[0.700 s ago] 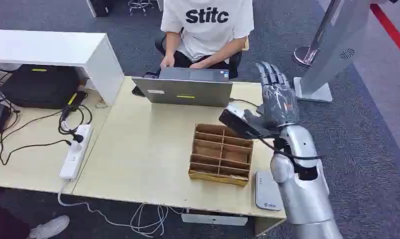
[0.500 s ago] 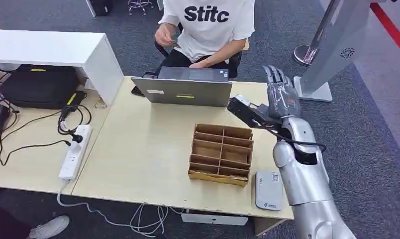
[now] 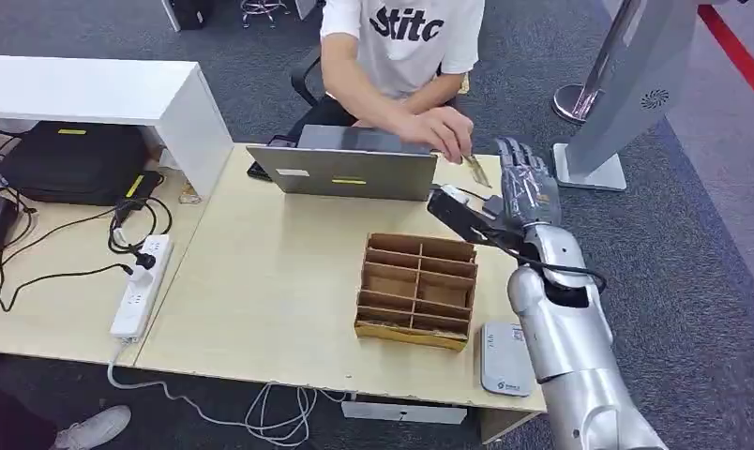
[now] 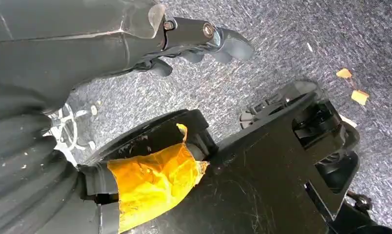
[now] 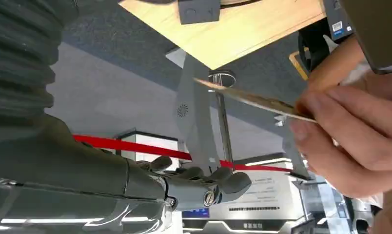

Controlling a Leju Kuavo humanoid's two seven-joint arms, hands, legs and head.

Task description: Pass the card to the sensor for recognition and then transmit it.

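A person seated behind the laptop reaches a hand [image 3: 439,127] over it and pinches a thin tan card [image 3: 476,171] by one end. My right hand [image 3: 526,190] hovers over the table's far right corner, just right of the card, fingers stretched out and holding nothing. In the right wrist view the card [image 5: 247,99] sticks out from the person's fingers [image 5: 350,141], apart from my right hand [image 5: 199,187]. The grey-white card sensor [image 3: 505,361] lies flat at the table's front right, beside my right forearm. My left hand [image 4: 199,36] hangs over the carpet, holding nothing.
A brown cardboard divider box [image 3: 415,291] sits mid-right on the wooden table [image 3: 279,281]. A grey laptop [image 3: 350,171] stands at the far edge. A white power strip [image 3: 141,286] with cables lies to the left. A grey kiosk stand [image 3: 626,94] rises beyond the right corner.
The person's hand has come from the lap, over the laptop, holding a card out toward my right hand. My right hand has drawn back slightly toward the table's front.
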